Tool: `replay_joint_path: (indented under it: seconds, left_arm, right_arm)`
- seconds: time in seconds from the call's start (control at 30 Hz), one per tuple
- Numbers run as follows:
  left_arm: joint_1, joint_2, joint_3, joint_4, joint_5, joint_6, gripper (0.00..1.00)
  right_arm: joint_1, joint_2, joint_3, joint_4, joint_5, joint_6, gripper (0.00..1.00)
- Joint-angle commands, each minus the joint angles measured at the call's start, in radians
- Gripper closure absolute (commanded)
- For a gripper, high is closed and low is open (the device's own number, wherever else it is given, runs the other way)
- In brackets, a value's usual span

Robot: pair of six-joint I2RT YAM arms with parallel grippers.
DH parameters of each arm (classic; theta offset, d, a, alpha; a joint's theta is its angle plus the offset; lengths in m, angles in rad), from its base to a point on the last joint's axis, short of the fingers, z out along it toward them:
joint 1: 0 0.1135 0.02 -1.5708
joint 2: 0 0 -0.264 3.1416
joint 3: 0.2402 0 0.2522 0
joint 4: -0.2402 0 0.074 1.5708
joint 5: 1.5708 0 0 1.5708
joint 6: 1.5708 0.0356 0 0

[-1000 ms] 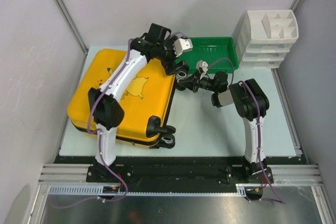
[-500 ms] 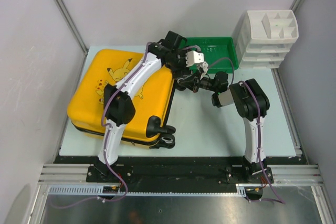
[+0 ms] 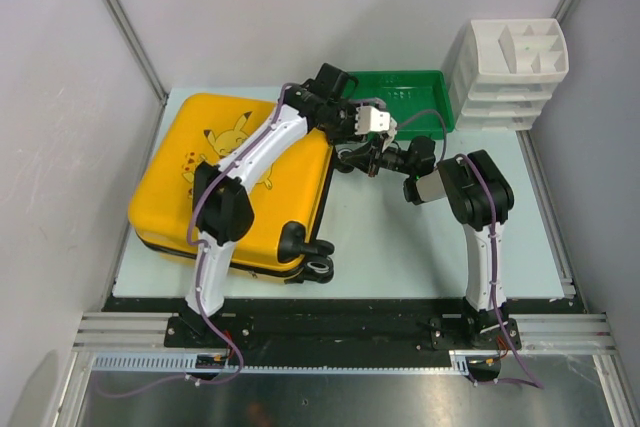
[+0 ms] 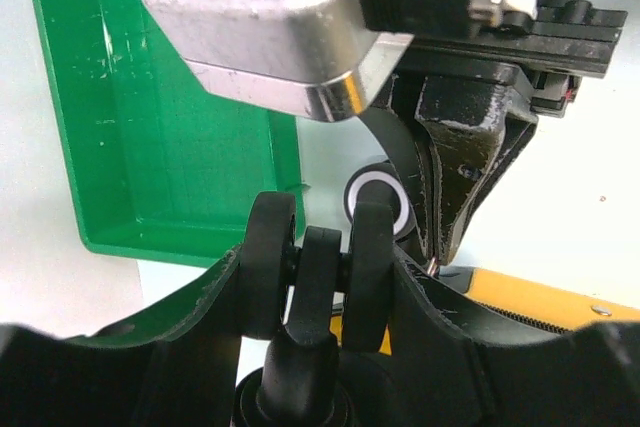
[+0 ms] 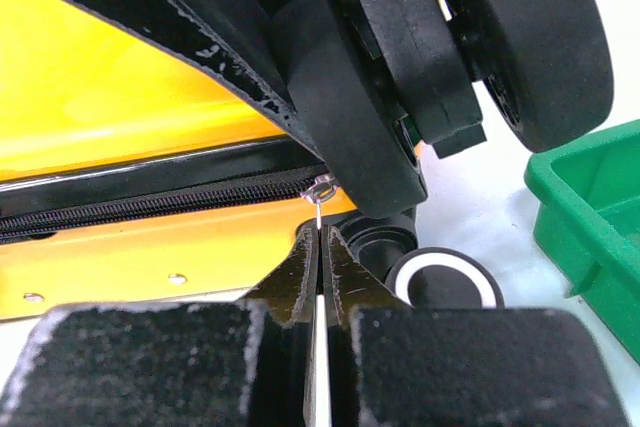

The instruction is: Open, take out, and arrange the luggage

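A small yellow hard-shell suitcase lies flat on the left half of a pale table. Its lid faces up and carries a cartoon Pikachu print, and its black wheels point to the right. Behind its far right corner sits a shallow green plastic tray. The raised lettering on the tray wall is too small to read. A white compartmented organizer stands at the far right corner.

The left arm stretches across the lid to that far right corner. In the left wrist view, the left gripper straddles a black double caster wheel. Its dark fingers lie close against both sides of the wheel, but the view does not show whether they squeeze it.

The right arm reaches in from the right to the same corner. The right gripper has its fingertips pressed together, pinching a thin silver zipper pull. The pull hangs from the black zipper band that runs between the two yellow shell halves. A white-rimmed wheel shows just beside those fingers.

White letters on the right wrist housing are cropped at the edge of the left wrist view and cannot be read.
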State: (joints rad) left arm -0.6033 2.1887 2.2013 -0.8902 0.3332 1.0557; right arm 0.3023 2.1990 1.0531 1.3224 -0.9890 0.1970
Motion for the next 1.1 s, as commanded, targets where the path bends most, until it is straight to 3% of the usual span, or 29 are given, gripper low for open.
replay_joint_path:
  seconds: [0.0, 0.3, 0.63, 1.07]
  left_arm:
    - [-0.01, -0.113, -0.11, -0.032, 0.105, 0.075, 0.99]
    - [-0.015, -0.262, -0.316, -0.033, 0.222, 0.109, 1.0]
    - [-0.046, -0.356, -0.454, -0.041, 0.309, 0.148, 1.0]
    - [-0.061, -0.345, -0.46, -0.107, 0.36, 0.138, 1.0]
  right_arm:
    - [-0.068, -0.047, -0.018, 0.247, 0.013, 0.001, 1.0]
    - [-0.114, -0.016, 0.024, 0.251, -0.022, 0.01, 1.0]
    - [-0.08, 0.148, 0.254, 0.273, 0.013, 0.088, 1.0]
    - [0.011, 0.389, 0.654, 0.278, -0.004, 0.285, 1.0]
